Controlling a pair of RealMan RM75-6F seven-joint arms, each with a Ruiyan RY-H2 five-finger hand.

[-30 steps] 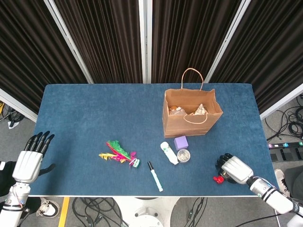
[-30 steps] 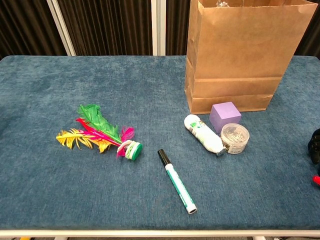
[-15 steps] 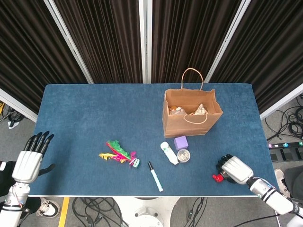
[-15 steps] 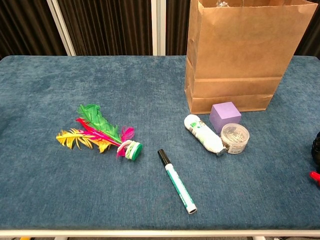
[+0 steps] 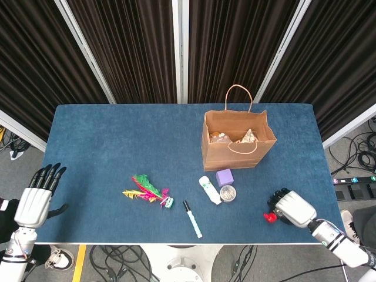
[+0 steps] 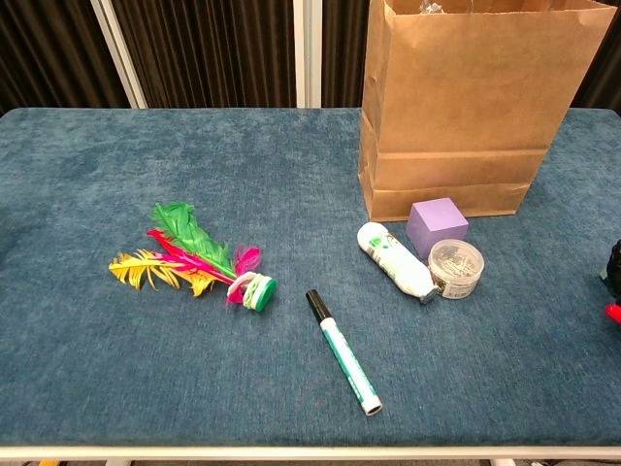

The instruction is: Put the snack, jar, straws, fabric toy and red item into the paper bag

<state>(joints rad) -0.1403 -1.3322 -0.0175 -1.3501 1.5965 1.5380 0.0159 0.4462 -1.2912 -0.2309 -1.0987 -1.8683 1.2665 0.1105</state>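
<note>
Writing: none can be read; the white bottle (image 6: 395, 259) and the marker (image 6: 343, 351) carry green print too small to make out.
Right hand (image 5: 289, 207): at the near right of the blue worktop (image 5: 117, 147), its dark fingers (image 5: 276, 200) curled over the red item (image 5: 269, 217). Whether they actually grip it I cannot tell. In the chest view only a dark sliver and a red speck show at the right edge.
Left hand (image 5: 36, 195): off the worktop's left edge, palm down, fingers straight and apart, holding nothing.
Paper bag (image 5: 237, 141): upright at the far right of the worktop, mouth open, with light-coloured things inside that cannot be identified.
Other things: a purple cube (image 6: 437, 226) just in front of the bag, a clear jar (image 6: 456, 268) just beside it, the white bottle lying to their left, the marker nearer, a feathered shuttlecock (image 6: 199, 262) well to the left.
Change: the right hand and the red item have shifted slightly away from the near edge since half a second ago; everything else lies as before.
</note>
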